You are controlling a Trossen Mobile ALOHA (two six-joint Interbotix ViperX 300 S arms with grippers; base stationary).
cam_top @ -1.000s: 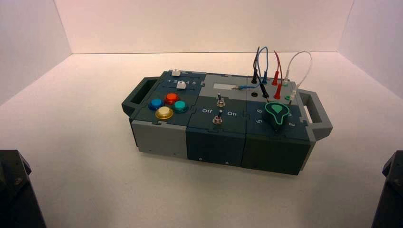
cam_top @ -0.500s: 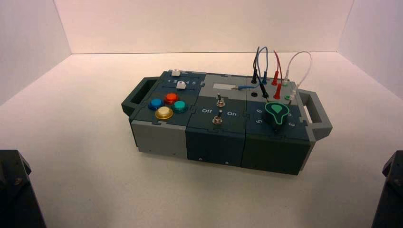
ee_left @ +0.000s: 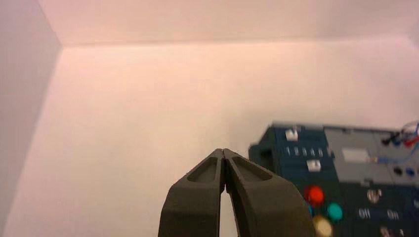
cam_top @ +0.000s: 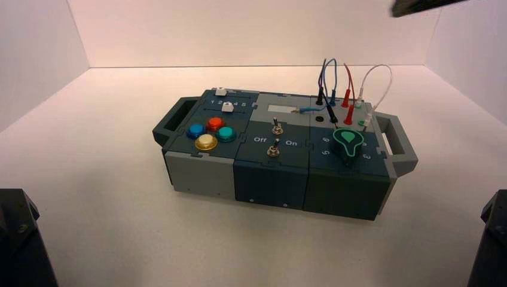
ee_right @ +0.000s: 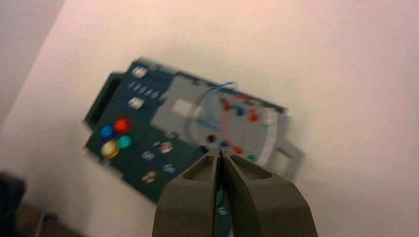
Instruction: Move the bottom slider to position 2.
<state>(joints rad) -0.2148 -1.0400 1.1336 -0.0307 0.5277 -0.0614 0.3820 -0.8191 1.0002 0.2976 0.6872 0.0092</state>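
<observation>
The bottom slider (cam_top: 227, 107) is a small white knob on the box's left module, just in front of a row of white numerals; the numeral 2 (cam_top: 220, 103) is left of the knob. The slider also shows in the left wrist view (ee_left: 313, 165) and in the right wrist view (ee_right: 135, 103). My left gripper (ee_left: 223, 150) is shut and empty, high and left of the box. My right gripper (ee_right: 219, 149) is shut and empty, high above the box and looking down on it. A dark part of an arm (cam_top: 421, 6) shows at the high view's top right edge.
A twin white slider knob (cam_top: 220, 91) sits behind the numbered one. Four coloured buttons (cam_top: 207, 142), two toggle switches (cam_top: 276, 127), a green-topped knob (cam_top: 348, 141) and plugged wires (cam_top: 350, 89) fill the rest of the box. Handles stick out at both ends. White walls surround the table.
A dark part of an arm has come into the high view's top right edge. The box and its sliders have not moved.
</observation>
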